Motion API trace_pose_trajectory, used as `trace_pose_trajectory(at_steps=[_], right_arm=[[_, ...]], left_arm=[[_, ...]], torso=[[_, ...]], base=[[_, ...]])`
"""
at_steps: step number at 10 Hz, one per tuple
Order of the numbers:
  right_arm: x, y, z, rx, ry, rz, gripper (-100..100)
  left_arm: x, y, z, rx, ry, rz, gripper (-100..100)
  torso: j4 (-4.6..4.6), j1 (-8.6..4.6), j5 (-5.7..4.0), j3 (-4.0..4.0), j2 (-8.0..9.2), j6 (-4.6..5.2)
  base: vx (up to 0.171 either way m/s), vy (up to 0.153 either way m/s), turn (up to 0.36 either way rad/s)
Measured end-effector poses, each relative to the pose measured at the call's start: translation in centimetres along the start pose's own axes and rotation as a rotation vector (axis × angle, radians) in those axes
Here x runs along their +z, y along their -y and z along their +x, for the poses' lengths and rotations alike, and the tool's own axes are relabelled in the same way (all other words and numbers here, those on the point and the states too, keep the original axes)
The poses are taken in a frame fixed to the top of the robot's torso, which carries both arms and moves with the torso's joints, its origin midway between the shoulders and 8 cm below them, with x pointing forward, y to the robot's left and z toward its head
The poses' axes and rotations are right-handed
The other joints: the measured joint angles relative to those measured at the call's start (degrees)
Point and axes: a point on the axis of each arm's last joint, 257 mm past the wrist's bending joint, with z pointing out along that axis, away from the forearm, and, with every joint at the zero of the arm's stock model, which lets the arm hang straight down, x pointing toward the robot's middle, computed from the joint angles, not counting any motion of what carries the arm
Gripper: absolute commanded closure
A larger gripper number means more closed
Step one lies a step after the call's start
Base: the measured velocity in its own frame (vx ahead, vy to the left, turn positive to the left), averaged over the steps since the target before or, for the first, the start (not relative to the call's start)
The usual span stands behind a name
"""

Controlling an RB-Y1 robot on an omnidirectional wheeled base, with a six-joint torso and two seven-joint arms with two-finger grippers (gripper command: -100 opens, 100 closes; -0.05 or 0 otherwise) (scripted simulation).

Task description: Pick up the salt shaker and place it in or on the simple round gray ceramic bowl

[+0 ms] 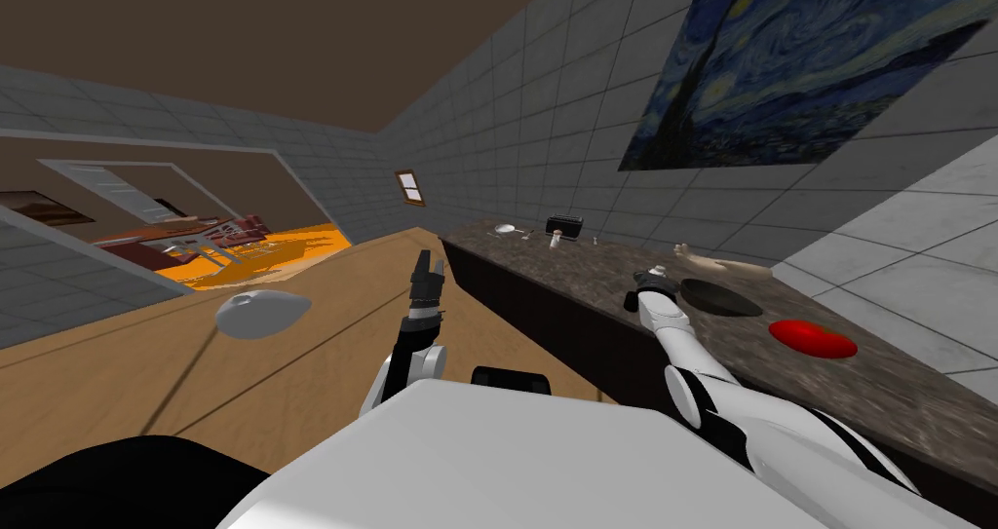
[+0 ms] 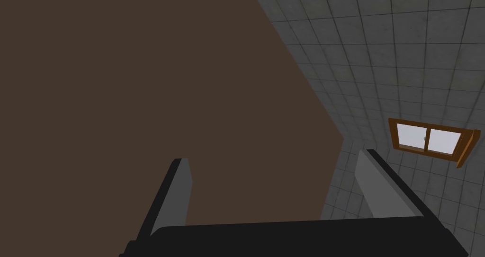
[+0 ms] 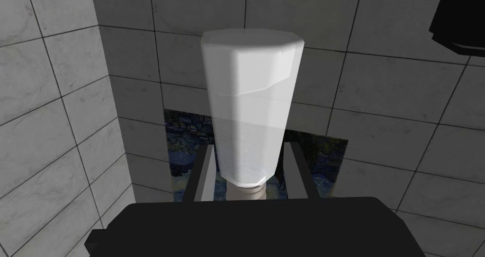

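Right arm [image 1: 682, 343] reaches over the dark speckled table [image 1: 877, 396]. The right jaws are clamped on the salt shaker [image 3: 248, 107], one finger [image 3: 207, 173] pressing each side of its narrow end. The shaker is white and faceted, its wide end pointing away from the jaws. It sits just beside the bowl [image 1: 721, 299], on the bowl's front-edge side, not in it. The bowl is dark, round and shallow and rests on the table. A red rounded, longish thing lies near the bowl, apart from it. A tan thing [image 1: 716, 263] is on the bowl's wall side; can't tell what it is. A blue swirly painting [image 1: 809, 65] hangs on the tiled wall above the bowl. The left arm [image 1: 419, 333] is raised over the wood floor [image 1: 292, 377], well apart from the bowl, its jaws apart with nothing between them.
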Motion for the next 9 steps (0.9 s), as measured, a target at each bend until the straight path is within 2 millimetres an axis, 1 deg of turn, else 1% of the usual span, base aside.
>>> trace_pose_trajectory(at_steps=[2,5,7,9], right_arm=[[1.5,1.4,-1.7,-0.004,0.002,0.009,100],[2.7,2.9,-3.1,-0.006,0.001,0.022,100],[3.1,3.6,-3.8,-0.002,0.001,0.027,100],[3.7,4.2,-4.4,-0.007,-0.006,0.032,100]], left_arm=[[0.0,0.0,0.0,0.0,0.0,0.0,0],[0.0,0.0,0.0,0.0,0.0,0.0,0],[0.0,0.0,0.0,0.0,0.0,0.0,0],[0.0,0.0,0.0,0.0,0.0,0.0,0]], torso=[[0.0,-0.17,-0.06,0.01,0.01,-0.03],[-0.02,0.05,-0.01,-0.09,-0.18,-0.08],[-0.05,0.08,-0.04,-0.15,-0.26,-0.19],[-0.08,-0.1,-0.07,-0.21,-0.38,-0.15]], base=[[-0.041,-0.092,-0.114],[-0.006,-0.053,-0.081],[0.02,-0.079,-0.085],[0.069,-0.096,-0.086]])
